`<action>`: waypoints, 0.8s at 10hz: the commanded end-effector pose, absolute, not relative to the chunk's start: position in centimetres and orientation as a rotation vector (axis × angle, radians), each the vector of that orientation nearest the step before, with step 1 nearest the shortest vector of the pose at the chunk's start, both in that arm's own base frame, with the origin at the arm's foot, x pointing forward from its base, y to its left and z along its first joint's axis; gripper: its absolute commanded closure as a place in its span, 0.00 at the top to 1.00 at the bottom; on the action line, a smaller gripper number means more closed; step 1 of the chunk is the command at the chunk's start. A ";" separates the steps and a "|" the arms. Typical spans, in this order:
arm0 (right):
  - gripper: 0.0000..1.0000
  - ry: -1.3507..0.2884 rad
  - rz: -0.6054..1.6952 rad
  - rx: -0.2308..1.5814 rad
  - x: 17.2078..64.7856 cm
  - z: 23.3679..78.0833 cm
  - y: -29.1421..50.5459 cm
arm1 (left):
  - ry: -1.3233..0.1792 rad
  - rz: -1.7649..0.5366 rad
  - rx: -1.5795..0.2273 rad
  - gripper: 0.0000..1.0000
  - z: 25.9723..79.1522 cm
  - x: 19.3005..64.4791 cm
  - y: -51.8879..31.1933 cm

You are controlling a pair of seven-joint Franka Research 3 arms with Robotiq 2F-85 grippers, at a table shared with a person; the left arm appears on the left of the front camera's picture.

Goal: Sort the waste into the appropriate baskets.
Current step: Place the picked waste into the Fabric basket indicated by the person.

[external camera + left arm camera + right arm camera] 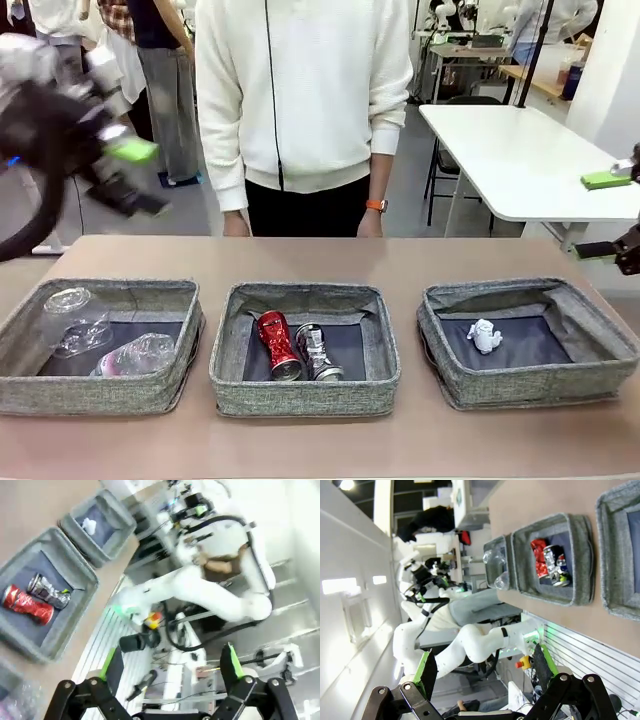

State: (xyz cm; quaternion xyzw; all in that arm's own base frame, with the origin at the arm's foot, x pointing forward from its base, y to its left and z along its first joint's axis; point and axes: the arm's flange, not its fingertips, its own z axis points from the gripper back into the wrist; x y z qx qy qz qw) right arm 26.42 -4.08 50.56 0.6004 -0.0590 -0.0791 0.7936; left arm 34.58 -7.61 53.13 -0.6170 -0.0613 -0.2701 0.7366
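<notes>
Three grey baskets stand in a row. The left basket (90, 395) holds a clear plastic cup (70, 320) and a clear plastic bottle (135, 355). Side by side in the middle basket (300, 398) lie a red can (278, 345) and a dark printed can (318, 352). A white paper wad (483, 336) sits in the right basket (530, 385). My left gripper (135, 175) hangs open and blurred high above the table's far left, holding nothing. My right gripper (603, 215) stands open at the right edge, also with nothing in it. The left wrist view shows the open gripper (170, 667), both cans (27, 605) and the wad (89, 525).
A person in a white top stands at the far edge of the table, hands hanging by the edge. Bare brown tabletop runs in front of and behind the baskets. A white table (520, 160) stands behind at the right.
</notes>
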 end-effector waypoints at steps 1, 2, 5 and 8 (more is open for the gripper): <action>1.00 -0.139 -0.157 1.310 26.5 50.7 -3.9 | -0.245 -0.236 -1.495 1.00 48.8 32.9 0.0; 1.00 -0.139 -0.157 1.310 26.5 50.7 -3.9 | -0.369 -0.041 -1.567 1.00 47.3 30.4 3.4; 1.00 -0.139 -0.157 1.310 26.5 50.7 -3.9 | -0.296 -0.133 -1.546 0.98 45.6 30.5 5.4; 1.00 -0.139 -0.157 1.310 26.5 50.7 -3.9 | -0.296 -0.133 -1.546 0.98 45.6 30.5 5.4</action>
